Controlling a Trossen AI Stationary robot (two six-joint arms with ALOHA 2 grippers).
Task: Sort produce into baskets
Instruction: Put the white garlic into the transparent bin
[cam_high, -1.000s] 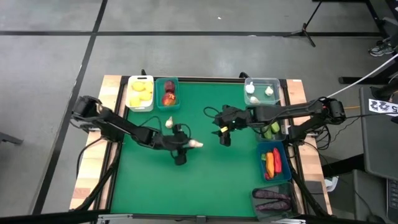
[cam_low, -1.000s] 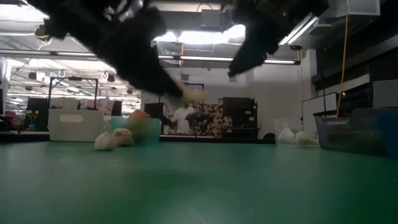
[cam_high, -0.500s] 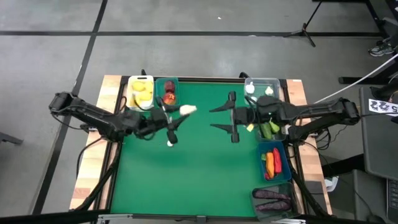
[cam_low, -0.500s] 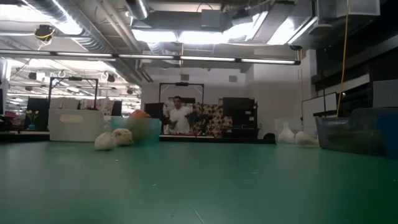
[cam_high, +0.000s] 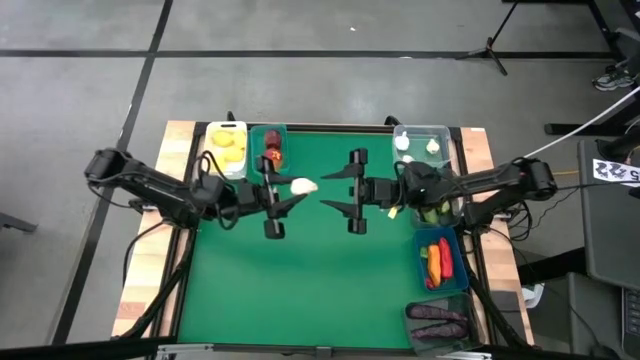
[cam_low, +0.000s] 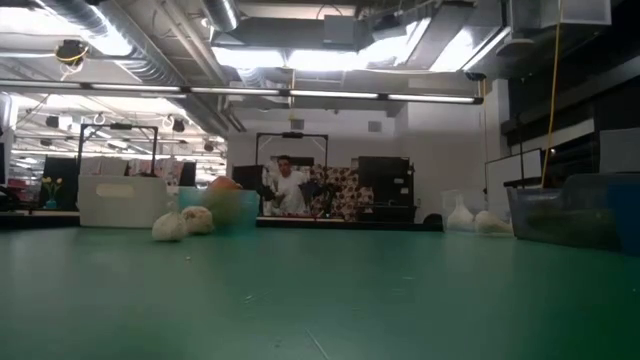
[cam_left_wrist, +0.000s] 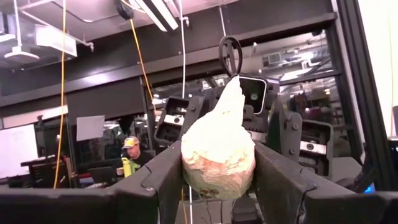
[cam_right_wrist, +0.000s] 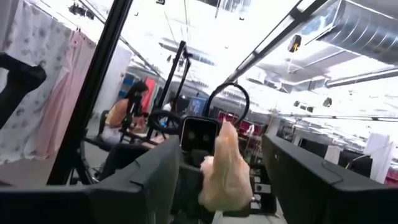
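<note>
Left hand (cam_high: 285, 196) is clamped on a white garlic bulb (cam_high: 303, 186), raised above the green worktop (cam_high: 300, 290), just beside the teal basket (cam_high: 269, 150). Its long axis lies level, with the pointed tip toward the right hand (cam_high: 338, 190). That hand faces it from the far side of the bulb, fingers apart, holding nothing. In the left wrist view the bulb (cam_left_wrist: 219, 152) looks creamy, rough and pear-shaped, narrowing to a thin tip.

My overhead camera looks straight down on the worktop (cam_high: 300, 290); my low one skims level across it; wrist cameras face each other.
</note>
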